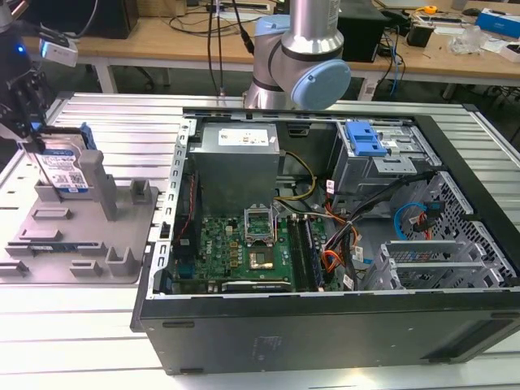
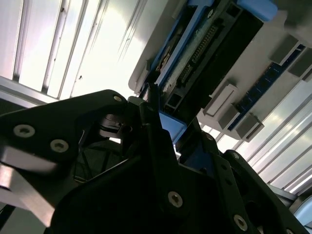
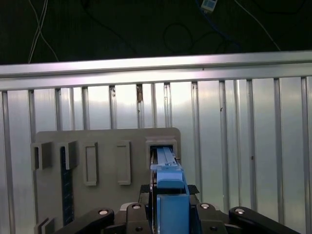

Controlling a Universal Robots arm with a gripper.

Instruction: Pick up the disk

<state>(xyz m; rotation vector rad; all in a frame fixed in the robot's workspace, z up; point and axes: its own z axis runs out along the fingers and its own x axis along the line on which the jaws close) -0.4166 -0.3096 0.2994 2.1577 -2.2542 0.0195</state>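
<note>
I have the disk [image 1: 63, 169] standing on edge at the far corner of the grey fixture [image 1: 77, 231], at the exterior view's left, its blue-and-white label facing the camera and a blue side rail showing along its upper edge. The gripper [image 1: 32, 110] sits right over it, dark fingers coming down on either side of its top; in the first wrist view the blue rail [image 3: 170, 192] runs between the gripper's [image 3: 168, 214] black links, and I read the fingers as pinched onto the disk. In the second wrist view I see the disk's connector edge [image 2: 204, 48] above the gripper's linkage. The disk's lower end looks level with the fixture's upright posts; whether it touches the base I cannot tell. The fixture lies on the ribbed metal counter [image 1: 97, 341], just beside an open computer case [image 1: 325, 244] with a blue bracket [image 1: 363, 138] inside.
</note>
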